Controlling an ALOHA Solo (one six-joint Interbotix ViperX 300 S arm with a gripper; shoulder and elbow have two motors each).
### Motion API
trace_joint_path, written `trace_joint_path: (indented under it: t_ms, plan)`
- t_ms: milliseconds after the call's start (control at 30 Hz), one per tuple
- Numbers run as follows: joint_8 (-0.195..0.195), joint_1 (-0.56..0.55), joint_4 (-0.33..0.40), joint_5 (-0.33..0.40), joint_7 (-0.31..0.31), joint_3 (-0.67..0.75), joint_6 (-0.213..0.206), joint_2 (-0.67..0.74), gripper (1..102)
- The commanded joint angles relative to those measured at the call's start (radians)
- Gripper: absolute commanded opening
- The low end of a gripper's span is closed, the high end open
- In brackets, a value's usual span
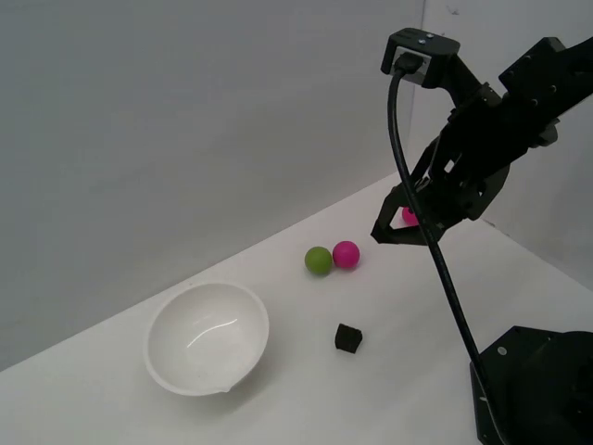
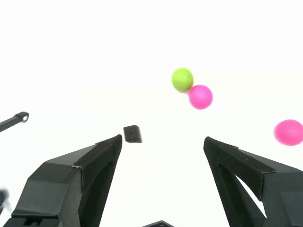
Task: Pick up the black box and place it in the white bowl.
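The black box [image 1: 347, 337] is a tiny matte cube resting on the white table, between the white bowl [image 1: 208, 338] and the robot base. In the wrist view the black box [image 2: 132, 134] lies just beyond one fingertip. My gripper [image 1: 389, 232] hangs in the air well above the table, up and toward the exterior view's right of the box. In the wrist view the gripper [image 2: 163, 142] is open, its jaws wide apart with nothing between them. The bowl holds nothing and does not appear in the wrist view.
A green ball [image 1: 318, 260] and a pink ball [image 1: 346, 253] touch each other behind the box. A second pink ball [image 1: 410, 216] shows partly behind the gripper. The black robot base [image 1: 533, 389] fills the exterior view's lower right corner. A cable [image 1: 435, 250] hangs from the wrist.
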Motion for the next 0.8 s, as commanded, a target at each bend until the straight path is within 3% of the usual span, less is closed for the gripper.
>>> trace_joint_path:
  t_ms: [0,167,367,767]
  plan:
    - [-0.009,-0.048,-0.008,-0.017,0.002,-0.025,-0.026,-0.028,100]
    - [-0.038,-0.114,0.011,0.002,-0.006,-0.091,-0.038,-0.094,100]
    - [-0.038,-0.129,0.043,0.035,-0.075,-0.124,-0.089,-0.127,100]
    - [-0.038,-0.141,0.138,0.132,-0.179,-0.149,-0.091,-0.153,100]
